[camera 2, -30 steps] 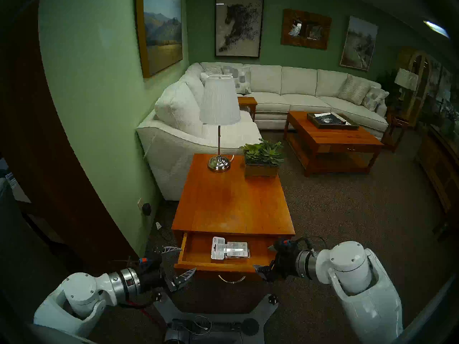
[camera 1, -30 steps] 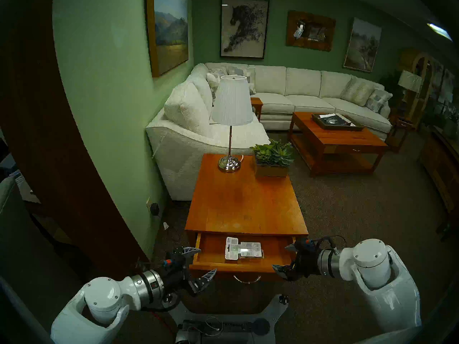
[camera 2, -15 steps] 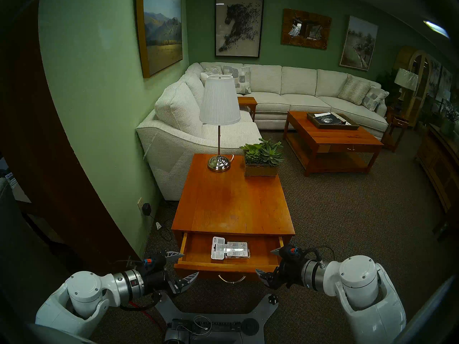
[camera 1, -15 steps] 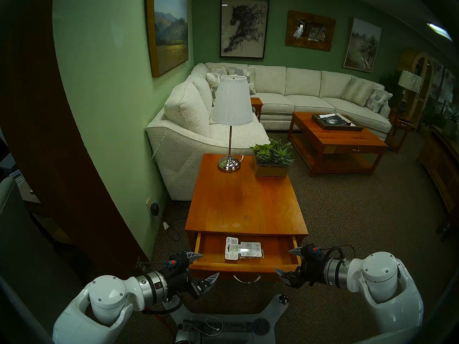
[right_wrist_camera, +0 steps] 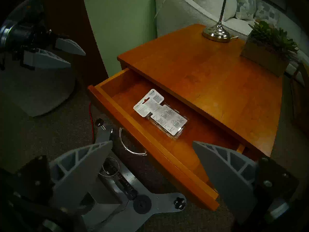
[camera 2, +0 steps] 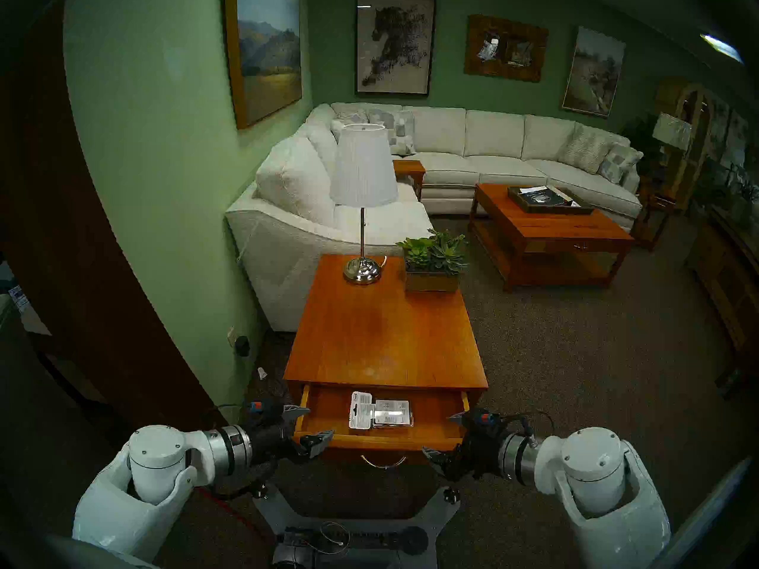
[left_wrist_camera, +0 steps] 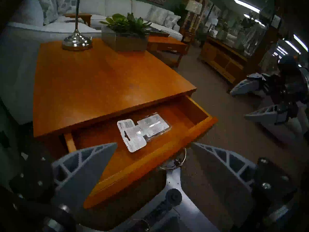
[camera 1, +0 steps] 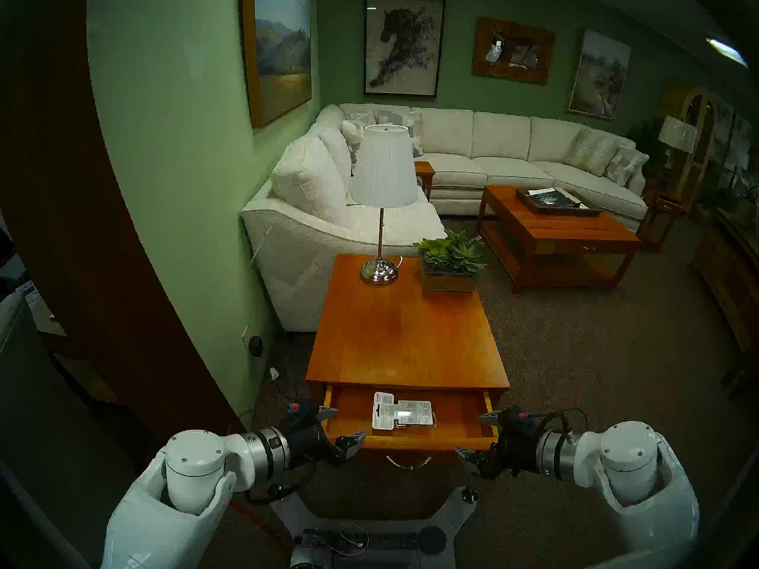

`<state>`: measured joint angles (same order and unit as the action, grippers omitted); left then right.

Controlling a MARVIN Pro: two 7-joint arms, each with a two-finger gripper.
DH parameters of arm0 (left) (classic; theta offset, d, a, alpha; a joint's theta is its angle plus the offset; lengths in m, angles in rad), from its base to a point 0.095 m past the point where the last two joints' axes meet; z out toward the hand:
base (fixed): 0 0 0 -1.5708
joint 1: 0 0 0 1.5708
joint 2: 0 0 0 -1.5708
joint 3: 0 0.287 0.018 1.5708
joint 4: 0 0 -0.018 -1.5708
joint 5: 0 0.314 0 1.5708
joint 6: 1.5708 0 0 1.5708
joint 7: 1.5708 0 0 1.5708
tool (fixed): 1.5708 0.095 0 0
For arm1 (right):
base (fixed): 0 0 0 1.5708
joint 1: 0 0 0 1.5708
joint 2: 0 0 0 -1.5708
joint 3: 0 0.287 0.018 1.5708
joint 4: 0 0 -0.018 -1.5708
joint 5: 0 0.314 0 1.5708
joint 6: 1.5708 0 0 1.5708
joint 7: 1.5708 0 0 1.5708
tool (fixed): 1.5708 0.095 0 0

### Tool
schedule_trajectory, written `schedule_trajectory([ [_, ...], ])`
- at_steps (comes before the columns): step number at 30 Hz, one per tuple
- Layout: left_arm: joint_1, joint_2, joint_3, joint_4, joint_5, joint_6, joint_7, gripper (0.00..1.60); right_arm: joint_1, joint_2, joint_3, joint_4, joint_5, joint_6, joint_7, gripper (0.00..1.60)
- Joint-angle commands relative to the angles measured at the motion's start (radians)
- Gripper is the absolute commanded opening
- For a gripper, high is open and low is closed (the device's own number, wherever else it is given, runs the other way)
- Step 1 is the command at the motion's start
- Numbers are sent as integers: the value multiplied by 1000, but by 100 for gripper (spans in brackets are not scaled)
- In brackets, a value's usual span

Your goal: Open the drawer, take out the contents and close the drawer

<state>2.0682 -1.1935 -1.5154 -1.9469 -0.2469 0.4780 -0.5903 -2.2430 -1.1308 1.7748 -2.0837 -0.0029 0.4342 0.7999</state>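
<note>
Standing pulled out from under the worktop (camera 1: 406, 334), the drawer (camera 1: 410, 440) holds the blister pack (camera 1: 403, 415) flat near its middle. The left gripper (camera 1: 343, 425), fingers spread wide and empty, straddles the drawer's left front corner, short of the pack. The right gripper (camera 1: 476, 434), equally wide and empty, hangs off the drawer's right front corner.

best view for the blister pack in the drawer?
Right wrist: the blister pack lies large and unblocked, print and hang tab visible. Left wrist shows it closer to the finger, glare on the plastic. Both head views show it small.
</note>
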Motion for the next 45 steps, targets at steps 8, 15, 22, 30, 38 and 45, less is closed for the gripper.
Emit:
schedule_trajectory([
  [8, -184, -139, 55, 107, -22, 196, 73, 160, 9, 5, 5, -26, 4, -9, 1, 160],
  [15, -255, -199, 71, 181, -14, 281, 118, 160, 9, 6, 5, -26, 5, -11, 1, 160],
  [22, -314, -241, 79, 237, -7, 332, 148, 160, 8, 7, 5, -26, 5, -11, 1, 160],
  [30, -398, -267, 99, 332, 13, 370, 176, 160, 8, 9, 5, -26, 6, -12, 2, 160],
  [38, -457, -283, 107, 394, 53, 380, 189, 160, 8, 10, 4, -25, 7, -12, 2, 160],
  [45, -518, -279, 122, 464, 87, 356, 170, 160, 8, 10, 5, -26, 8, -13, 2, 160],
])
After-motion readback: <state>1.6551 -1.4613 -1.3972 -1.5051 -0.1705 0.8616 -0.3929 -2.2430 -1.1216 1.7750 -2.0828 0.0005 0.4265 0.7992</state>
